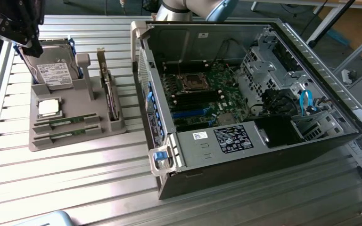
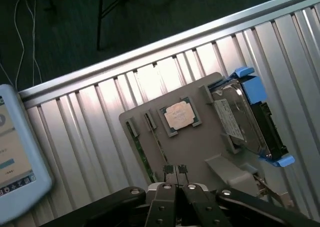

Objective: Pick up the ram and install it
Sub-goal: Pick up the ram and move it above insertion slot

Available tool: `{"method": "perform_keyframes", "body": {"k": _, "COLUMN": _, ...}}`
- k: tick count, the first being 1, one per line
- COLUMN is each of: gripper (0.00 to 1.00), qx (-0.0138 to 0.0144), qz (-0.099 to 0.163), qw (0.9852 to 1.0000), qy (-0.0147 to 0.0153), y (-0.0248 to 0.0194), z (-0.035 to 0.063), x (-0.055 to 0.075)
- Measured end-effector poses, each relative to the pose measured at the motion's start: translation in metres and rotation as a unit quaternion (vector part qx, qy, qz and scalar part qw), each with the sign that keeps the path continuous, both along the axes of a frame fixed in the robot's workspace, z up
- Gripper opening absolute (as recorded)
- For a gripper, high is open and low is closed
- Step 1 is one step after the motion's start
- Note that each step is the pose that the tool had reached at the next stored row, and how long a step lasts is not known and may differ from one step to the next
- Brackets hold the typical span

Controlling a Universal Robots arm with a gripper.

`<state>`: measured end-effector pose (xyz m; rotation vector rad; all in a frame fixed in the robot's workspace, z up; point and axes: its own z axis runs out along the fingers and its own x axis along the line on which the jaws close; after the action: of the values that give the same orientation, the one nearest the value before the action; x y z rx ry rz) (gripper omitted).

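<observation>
1. Exterior view: the gripper [image 1: 31, 49] hung high over the far end of the grey holder [image 1: 74, 141], right above the hard drive [image 1: 55, 70]. Nothing was in its grasp.
2. The ram [image 1: 66, 123] stood on edge in a slot at the holder's near end, with a second stick [image 1: 64, 135] in the next slot toward the near edge. Both were well apart from the gripper.
3. The processor [image 1: 47, 107] sat between the hard drive and the ram. The expansion card [image 1: 109, 92] stood on edge along the holder's side nearest the computer case [image 1: 168, 155].
4. Only a narrow strip of ribbed table [image 1: 74, 179] separated the holder from the case. There was far more bare table toward the near edge, where a pale tablet [image 1: 43, 219] poked in.
5. Wrist view: the fingers [image 2: 167, 169] were pressed together, tip to tip, so the gripper [image 2: 175, 170] was closed and empty.
6. Below them lay the holder [image 2: 210, 142], and the ram [image 2: 157, 141] ran from beside the processor [image 2: 177, 116] toward the fingertips. The second stick [image 2: 141, 157] lay along the holder's outer edge.
7. The hard drive [image 2: 240, 119], in blue brackets, filled the holder's other end.
8. Open table [image 2: 90, 137] lay between the holder and the tablet [image 2: 15, 152]. Past the holder a short stretch of table led to the table's rail, with dark floor beyond.
</observation>
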<state>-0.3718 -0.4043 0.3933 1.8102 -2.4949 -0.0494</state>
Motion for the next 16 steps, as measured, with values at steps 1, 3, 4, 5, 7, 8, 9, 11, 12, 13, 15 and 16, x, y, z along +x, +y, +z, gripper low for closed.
{"method": "perform_keyframes", "body": {"k": 1, "gripper": 0.11, "qx": 0.0, "qz": 0.01, "qw": 0.9999, "qy": 0.0001, "y": 0.0, "z": 0.0, "x": 0.0}}
{"method": "perform_keyframes", "body": {"k": 3, "gripper": 0.11, "qx": 0.0, "qz": 0.016, "qw": 0.9999, "qy": 0.0001, "y": 0.0, "z": 0.0, "x": 0.0}}
{"method": "perform_keyframes", "body": {"k": 4, "gripper": 0.11, "qx": 0.0, "qz": 0.016, "qw": 0.9999, "qy": 0.0001, "y": 0.0, "z": 0.0, "x": 0.0}}
{"method": "perform_keyframes", "body": {"k": 5, "gripper": 0.11, "qx": 0.0, "qz": 0.016, "qw": 0.9999, "qy": 0.0001, "y": 0.0, "z": 0.0, "x": 0.0}}
{"method": "perform_keyframes", "body": {"k": 7, "gripper": 0.11, "qx": 0.0, "qz": 0.02, "qw": 0.9998, "qy": 0.0001, "y": 0.0, "z": 0.0, "x": 0.0}}
{"method": "perform_keyframes", "body": {"k": 8, "gripper": 0.11, "qx": 0.0, "qz": 0.025, "qw": 0.9997, "qy": 0.0001, "y": 0.0, "z": -0.0001, "x": 0.0}}
{"method": "perform_keyframes", "body": {"k": 9, "gripper": 0.11, "qx": 0.0, "qz": 0.033, "qw": 0.9995, "qy": 0.0002, "y": 0.0, "z": 0.0, "x": 0.0}}
{"method": "perform_keyframes", "body": {"k": 11, "gripper": 0.11, "qx": 0.0, "qz": 0.051, "qw": 0.9987, "qy": 0.0003, "y": 0.0, "z": -0.0001, "x": 0.0}}
{"method": "perform_keyframes", "body": {"k": 12, "gripper": 0.11, "qx": 0.0, "qz": 0.059, "qw": 0.9983, "qy": 0.0004, "y": 0.0, "z": 0.0, "x": 0.0}}
{"method": "perform_keyframes", "body": {"k": 13, "gripper": 0.11, "qx": 0.0001, "qz": 0.062, "qw": 0.9981, "qy": 0.0004, "y": 0.0, "z": -0.0001, "x": 0.0}}
{"method": "perform_keyframes", "body": {"k": 15, "gripper": 0.11, "qx": -0.0001, "qz": 0.062, "qw": 0.9981, "qy": 0.0004, "y": 0.0, "z": 0.0, "x": 0.0}}
{"method": "perform_keyframes", "body": {"k": 16, "gripper": 0.11, "qx": -0.0001, "qz": 0.062, "qw": 0.9981, "qy": 0.0004, "y": 0.0, "z": 0.0, "x": 0.0}}
